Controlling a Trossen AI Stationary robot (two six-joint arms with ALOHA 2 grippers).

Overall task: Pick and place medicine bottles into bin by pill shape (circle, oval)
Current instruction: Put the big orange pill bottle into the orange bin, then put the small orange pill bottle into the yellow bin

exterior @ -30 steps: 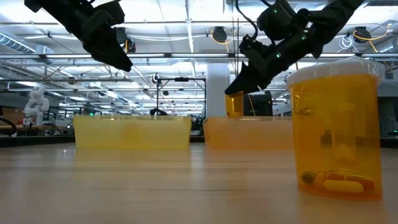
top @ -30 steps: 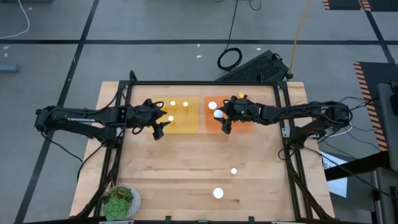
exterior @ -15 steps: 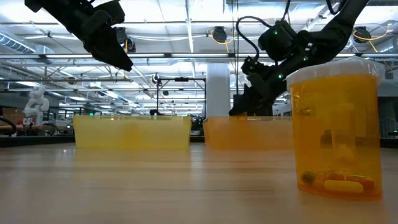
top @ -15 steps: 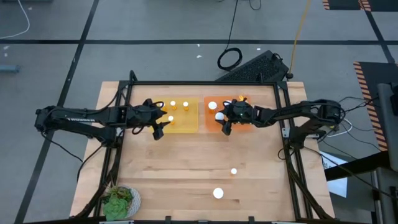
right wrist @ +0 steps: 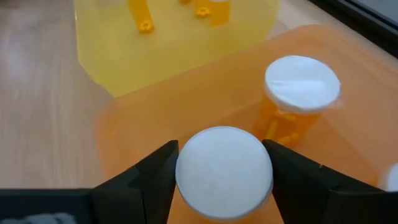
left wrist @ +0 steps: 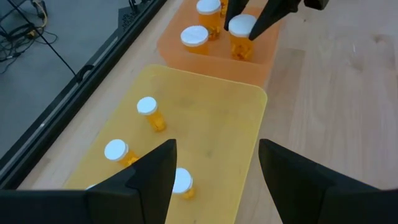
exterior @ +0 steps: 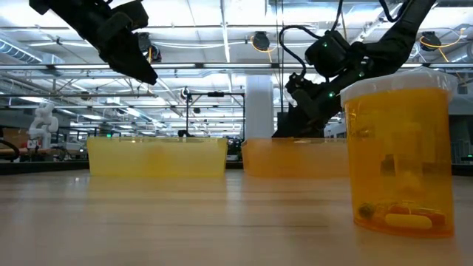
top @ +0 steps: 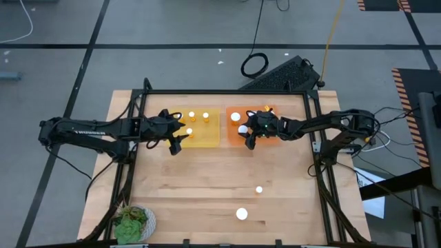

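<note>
Right gripper (right wrist: 221, 180): fingers closed on the white cap of a medicine bottle (right wrist: 224, 171), held low inside the orange bin (top: 269, 141), near its front wall.
Second bottle in the orange bin (right wrist: 297, 93): upright, just beside the held one, apart from it.
Yellow bin (top: 203, 138): left of the orange bin; several small bottles stood inside.
Left gripper (left wrist: 214, 180): fingers spread, nothing held, hovering over the yellow bin's near edge.
Loose bottles (top: 242, 214): two stood on the wooden table (top: 193, 186), near side, well apart from both bins.
Risk, judged: releasing before the base seated could tip the bottle against its neighbour; the opening fingers might brush that cap.
</note>
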